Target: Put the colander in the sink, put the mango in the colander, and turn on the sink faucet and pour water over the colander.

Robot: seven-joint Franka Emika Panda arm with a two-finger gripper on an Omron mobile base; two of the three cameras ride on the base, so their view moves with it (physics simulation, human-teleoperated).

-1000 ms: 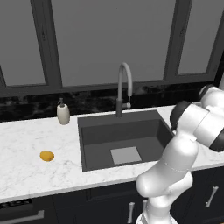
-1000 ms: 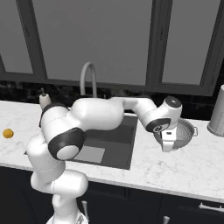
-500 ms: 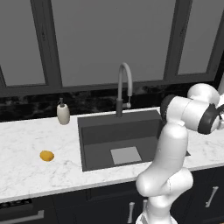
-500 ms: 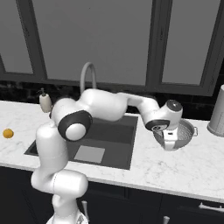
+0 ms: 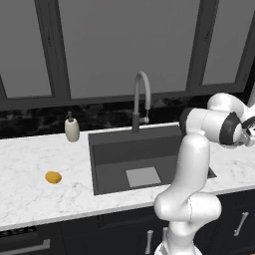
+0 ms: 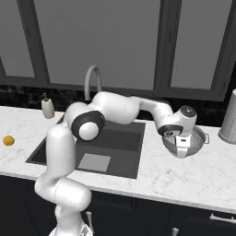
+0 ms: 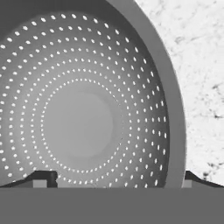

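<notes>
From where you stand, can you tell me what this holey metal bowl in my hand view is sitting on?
Observer: The colander stands on the marble counter, right of the sink, not in it.
Visitor: Is that robot hand grabbing it?
Observer: Not yet. The fingers stand open over the near rim, one tip inside the bowl, one outside.
Visitor: Any fruit around?
Observer: A mango lies on the counter on the sink's far side, left of the basin, near a soap bottle.
Visitor: Is water running?
Observer: No stream shows under the faucet.
</notes>
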